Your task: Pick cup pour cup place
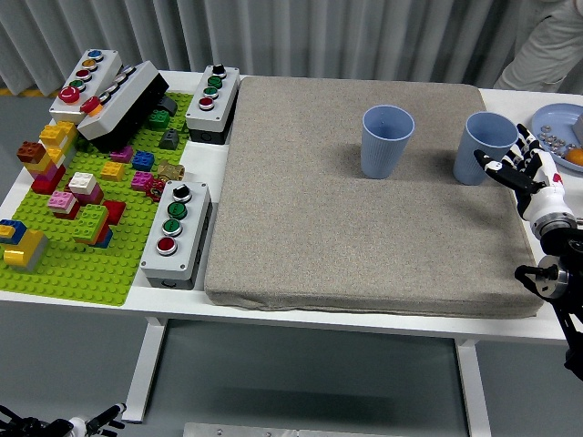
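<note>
Two light blue cups stand upright on the grey mat (364, 228). One cup (386, 140) is near the mat's middle back. The other cup (483, 147) stands at the mat's right side. My right hand (517, 164) hovers just right of that cup, its fingers spread and close to the cup's side, holding nothing. Whether the fingertips touch the cup I cannot tell. At the picture's bottom left corner, below the table, only the left hand's fingertips (91, 423) show.
A green baseplate (82, 228) with several coloured bricks fills the table's left. Button boxes (175, 232) (212, 102) (86, 82) stand around it. A blue plate (560, 127) with small items sits at the far right. A person's trouser leg shows at the top right.
</note>
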Controlling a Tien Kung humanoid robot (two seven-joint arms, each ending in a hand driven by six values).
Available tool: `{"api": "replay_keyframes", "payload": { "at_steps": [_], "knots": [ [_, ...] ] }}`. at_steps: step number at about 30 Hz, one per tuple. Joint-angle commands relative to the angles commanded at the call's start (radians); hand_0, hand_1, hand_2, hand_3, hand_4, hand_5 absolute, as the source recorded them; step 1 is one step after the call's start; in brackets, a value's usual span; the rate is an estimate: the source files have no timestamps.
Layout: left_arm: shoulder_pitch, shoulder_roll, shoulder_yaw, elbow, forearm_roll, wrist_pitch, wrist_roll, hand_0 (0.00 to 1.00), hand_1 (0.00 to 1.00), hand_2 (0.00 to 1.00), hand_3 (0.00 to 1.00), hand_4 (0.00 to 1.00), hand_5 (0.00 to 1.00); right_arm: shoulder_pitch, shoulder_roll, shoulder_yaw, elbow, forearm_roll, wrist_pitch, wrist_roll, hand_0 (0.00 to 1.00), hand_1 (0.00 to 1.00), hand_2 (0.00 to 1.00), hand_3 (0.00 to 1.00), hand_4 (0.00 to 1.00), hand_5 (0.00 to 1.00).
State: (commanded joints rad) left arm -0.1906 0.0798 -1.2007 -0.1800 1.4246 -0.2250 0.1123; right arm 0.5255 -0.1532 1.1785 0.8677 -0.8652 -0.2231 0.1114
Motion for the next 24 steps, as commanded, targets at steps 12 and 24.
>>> {"api": "replay_keyframes", "payload": {
  "at_steps": [12, 24],
  "knots": [
    [-0.005, -0.002, 0.002, 0.0, 0.003, 0.0, 0.001, 0.844, 0.858, 0.89, 0.786, 0.594, 0.998, 0.009, 0.011, 0.003, -0.023, 0.0, 0.0, 0.004, 0.998, 0.934, 0.998, 0.998, 0.84, 0.275],
    [-0.006, -0.004, 0.001, 0.0, 0.008, -0.001, 0.002, 0.844, 0.857, 0.89, 0.786, 0.594, 0.998, 0.017, 0.022, -0.001, -0.04, -0.006, -0.001, 0.009, 0.998, 0.934, 0.998, 0.998, 0.839, 0.277]
  ]
}}
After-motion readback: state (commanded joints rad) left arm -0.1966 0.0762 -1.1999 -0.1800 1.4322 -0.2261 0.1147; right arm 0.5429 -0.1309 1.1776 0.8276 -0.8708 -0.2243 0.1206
